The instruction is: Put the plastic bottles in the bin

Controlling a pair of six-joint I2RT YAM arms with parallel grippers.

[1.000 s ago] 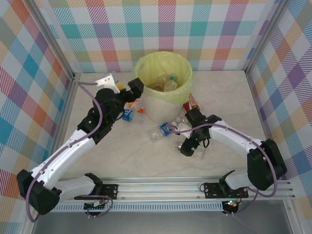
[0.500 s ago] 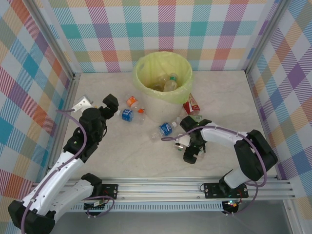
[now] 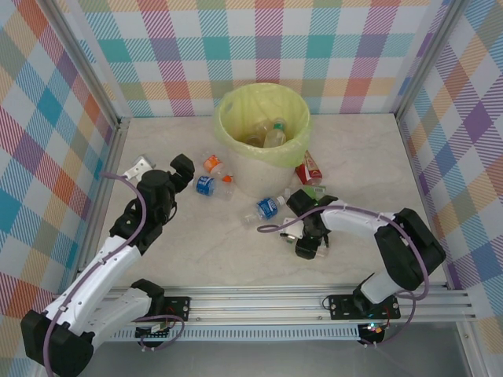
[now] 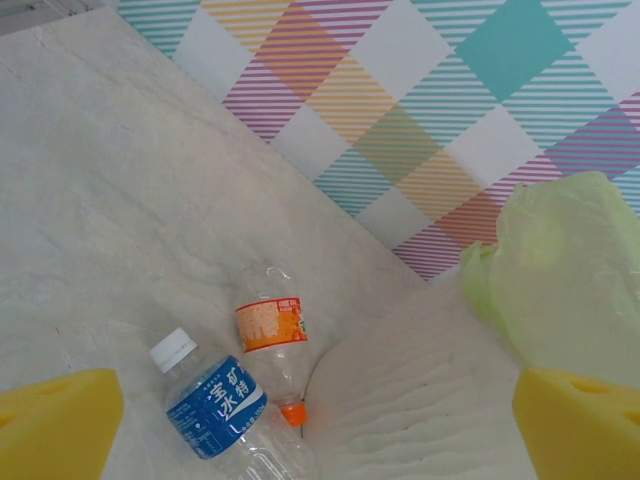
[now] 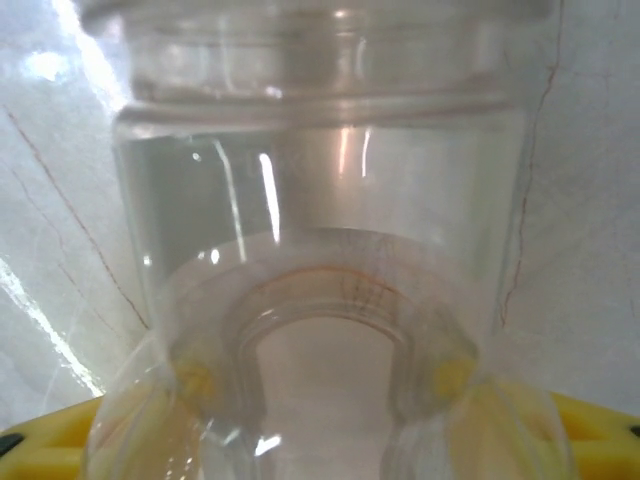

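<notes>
Right pincer (image 3: 309,245) grips a clear bottle (image 5: 320,180) between the bin (image 3: 263,169) and the surface's (image 3: 196,259) near edge, while left pincer (image 3: 161,167) gapes wide, empty, near its left edge

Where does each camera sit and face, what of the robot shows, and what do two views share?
Top external: above, behind the bases, looking down on table, bin, left arm, right arm.
Left wrist: on the left arm, facing orange-label bottle and blue-label bottle; left gripper's yellow pads wide apart.
Right wrist: close on a clear bottle between the right gripper's yellow fingers.
Shared: top and left wrist show both labelled bottles.
</notes>
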